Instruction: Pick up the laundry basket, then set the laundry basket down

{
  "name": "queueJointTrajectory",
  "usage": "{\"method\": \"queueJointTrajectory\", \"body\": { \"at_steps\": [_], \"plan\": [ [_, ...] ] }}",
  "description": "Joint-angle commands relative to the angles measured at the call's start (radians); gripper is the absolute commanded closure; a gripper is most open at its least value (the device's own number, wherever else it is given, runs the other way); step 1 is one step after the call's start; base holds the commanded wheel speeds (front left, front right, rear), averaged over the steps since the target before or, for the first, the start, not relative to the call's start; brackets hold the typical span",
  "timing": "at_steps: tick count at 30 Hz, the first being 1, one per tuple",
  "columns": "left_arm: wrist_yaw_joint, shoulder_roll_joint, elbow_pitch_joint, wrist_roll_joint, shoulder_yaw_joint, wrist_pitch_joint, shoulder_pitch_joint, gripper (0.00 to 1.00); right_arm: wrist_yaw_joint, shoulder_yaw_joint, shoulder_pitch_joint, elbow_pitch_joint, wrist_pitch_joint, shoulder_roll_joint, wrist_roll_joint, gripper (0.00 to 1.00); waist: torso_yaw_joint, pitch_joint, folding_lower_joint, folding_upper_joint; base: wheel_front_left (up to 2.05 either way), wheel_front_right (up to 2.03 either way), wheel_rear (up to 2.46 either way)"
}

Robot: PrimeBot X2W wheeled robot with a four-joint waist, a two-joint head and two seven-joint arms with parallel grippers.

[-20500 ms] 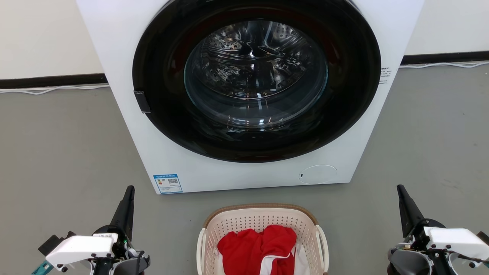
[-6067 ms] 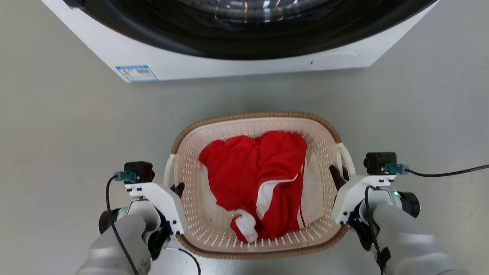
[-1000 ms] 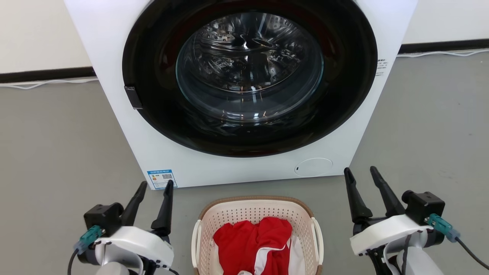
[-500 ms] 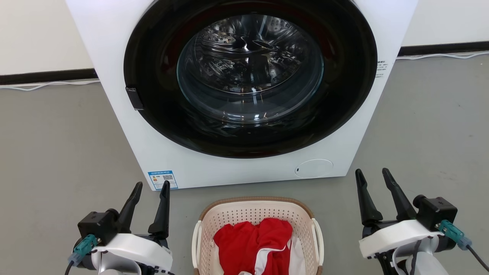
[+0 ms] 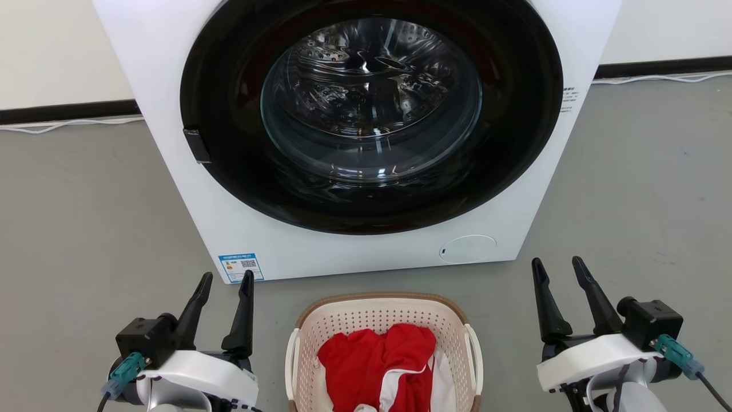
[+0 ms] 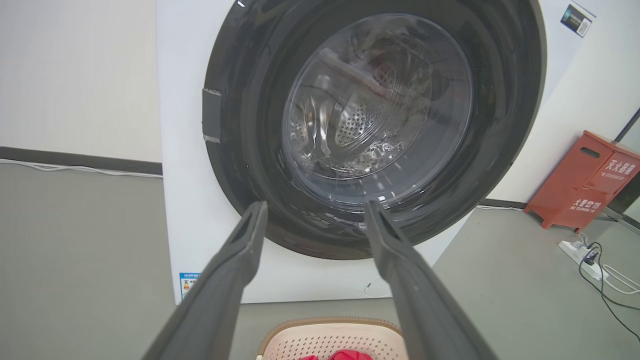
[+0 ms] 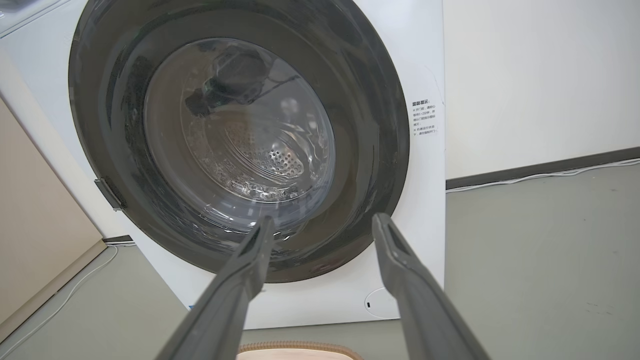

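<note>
The cream laundry basket (image 5: 382,313) with its brown rim and white side handles stands on the grey floor at the bottom middle of the head view, holding red and white clothing (image 5: 377,357). Its far rim also peeks into the left wrist view (image 6: 330,322) and the right wrist view (image 7: 300,346). My left gripper (image 5: 226,278) hangs open to the basket's left, fingers pointing up, nothing between them. My right gripper (image 5: 557,265) is open to the basket's right, likewise empty. In each wrist view the fingers (image 6: 235,270) (image 7: 405,270) stand spread toward the washer.
A white front-loading washer (image 5: 171,86) with a shut dark round door (image 5: 372,114) stands just behind the basket. Grey floor lies on both sides. White cable runs along the wall's black skirting (image 5: 68,111). A red box (image 6: 585,185) and a power strip (image 6: 582,252) sit off to the washer's right.
Both arms, open and clear of the basket, have drawn slightly outward and back over the last second. The head camera has shifted a little. The basket stays on the floor.
</note>
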Motion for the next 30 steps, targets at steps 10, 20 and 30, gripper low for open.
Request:
{"method": "queueJointTrajectory", "body": {
  "at_steps": [10, 20, 30],
  "plan": [
    [-0.006, 0.004, -0.026, 0.009, 0.035, -0.006, -0.021, 0.0, 0.006, 0.021, -0.022, -0.027, -0.011, 0.005, -0.014, 0.0, -0.003, 0.002, 0.0001, -0.0001, 0.0, 0.0, 0.0],
    [-0.006, 0.003, -0.023, 0.007, 0.033, -0.006, -0.023, 0.0, 0.006, 0.024, -0.024, -0.025, -0.011, 0.006, -0.015, 0.0, -0.004, 0.007, 0.0001, -0.0001, 0.0, 0.0, 0.0],
    [-0.006, 0.005, -0.021, 0.006, 0.032, -0.006, -0.022, 0.0, 0.006, 0.025, -0.026, -0.021, -0.011, 0.007, -0.014, 0.0, -0.008, 0.006, 0.0001, -0.0001, 0.0, 0.0, 0.0]
  ]
}}
